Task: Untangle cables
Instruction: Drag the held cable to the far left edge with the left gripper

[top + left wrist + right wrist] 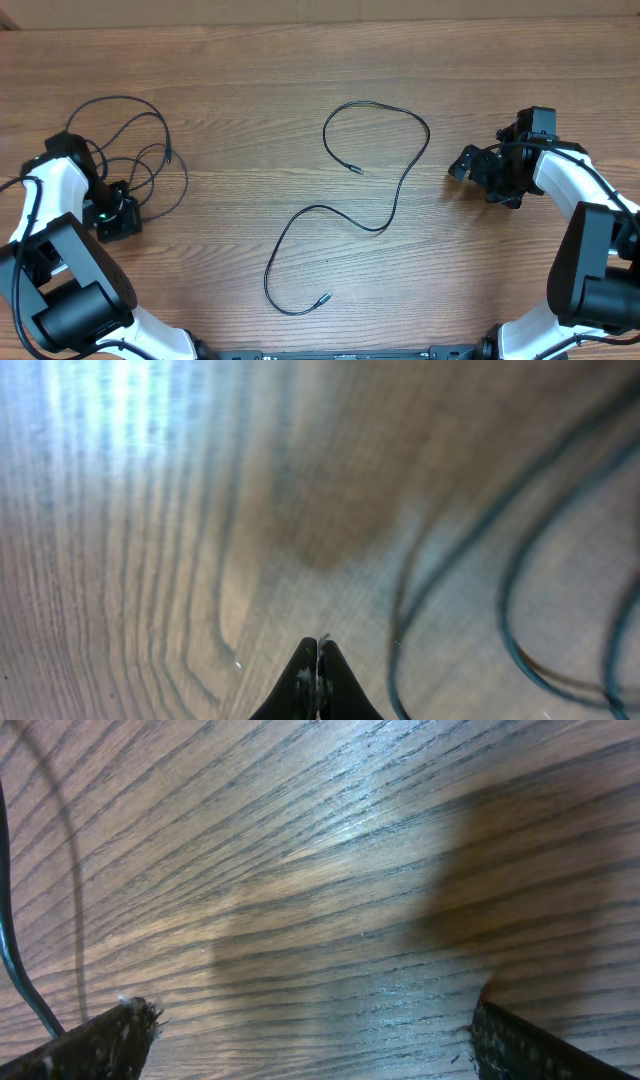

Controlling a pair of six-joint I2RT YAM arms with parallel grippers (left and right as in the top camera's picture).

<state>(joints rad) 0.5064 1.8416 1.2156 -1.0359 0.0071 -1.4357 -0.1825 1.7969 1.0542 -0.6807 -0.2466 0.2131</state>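
Left wrist view: we saw the left gripper (318,663) clenched, its tapered black tips pressed together over streaked wood grain, with thin dark cable loops (507,615) curving just beside it. Those loops lay tangled near the table (300,60)'s left edge. A single cable (385,225), slim, black and silver-tipped, snaked across the middle. Near the right edge, the right gripper (483,178) stood released, its rough black pads (520,1045) wide apart.

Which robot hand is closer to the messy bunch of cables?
Left. The left gripper sits shut at the lower edge of the bunch of cables. The right gripper is open far across the table, past the loose cable in the middle.
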